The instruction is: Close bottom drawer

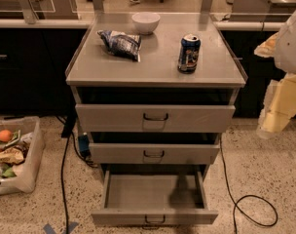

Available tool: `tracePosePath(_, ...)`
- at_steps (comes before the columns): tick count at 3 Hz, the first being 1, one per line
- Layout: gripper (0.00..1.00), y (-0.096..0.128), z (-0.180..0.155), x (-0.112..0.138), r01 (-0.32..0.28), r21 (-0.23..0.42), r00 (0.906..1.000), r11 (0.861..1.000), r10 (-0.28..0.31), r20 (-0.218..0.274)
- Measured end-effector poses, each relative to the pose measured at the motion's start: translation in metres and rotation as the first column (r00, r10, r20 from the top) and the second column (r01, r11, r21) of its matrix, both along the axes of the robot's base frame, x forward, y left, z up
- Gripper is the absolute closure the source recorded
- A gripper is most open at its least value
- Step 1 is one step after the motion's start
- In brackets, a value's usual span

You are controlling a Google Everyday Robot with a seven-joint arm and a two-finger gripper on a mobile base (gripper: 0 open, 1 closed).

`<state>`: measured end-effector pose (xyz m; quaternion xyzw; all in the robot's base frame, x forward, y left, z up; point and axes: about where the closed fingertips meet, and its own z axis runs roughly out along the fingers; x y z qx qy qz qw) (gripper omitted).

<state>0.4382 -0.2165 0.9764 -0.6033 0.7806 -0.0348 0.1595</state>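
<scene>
Left of the desk point(155, 72), a clear plastic bin point(21, 172) sits on the speckled floor, holding wrappers and an orange fruit point(5, 135). A black cable point(64, 172) runs down the floor just beside the desk's left side.

On the desk top, a crumpled blue chip bag point(120, 44) lies at the left, a white bowl point(146, 22) stands at the back middle, and a blue can point(189, 53) stands upright at the right, apart from both.

In the desk's front, the top drawer point(114, 117) and the middle drawer point(119, 153) each show a dark gap above their panels. The bottom drawer point(138, 194), lowest in the desk, is pulled well out; its grey tray holds nothing but a shadow (towards its right side), and its small dark handle faces the camera.

Right of the desk, another black cable point(257, 212) loops on the floor. Above it hangs the gripper point(273, 117), higher than the top drawer and clear of the desk; whether its jaws are spread or pressed together cannot be told.
</scene>
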Motion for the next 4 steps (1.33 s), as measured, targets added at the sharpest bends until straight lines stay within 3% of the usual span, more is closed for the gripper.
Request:
tracePosePath(1,0.00,0.001,-0.006,-0.001,-0.002,0.000,1.0000,1.000,0.002,0.005)
tracePosePath(2,0.00,0.002,-0.037,-0.011,-0.002,0.011,1.0000,1.000,0.002,-0.003)
tracePosePath(3,0.00,-0.007,-0.088,-0.024,0.031,0.002,0.9990,1.000,-0.031,-0.031)
tracePosePath(4,0.00,-0.012,-0.151,-0.042,0.029,-0.055,0.9946,0.998,-0.035,-0.098)
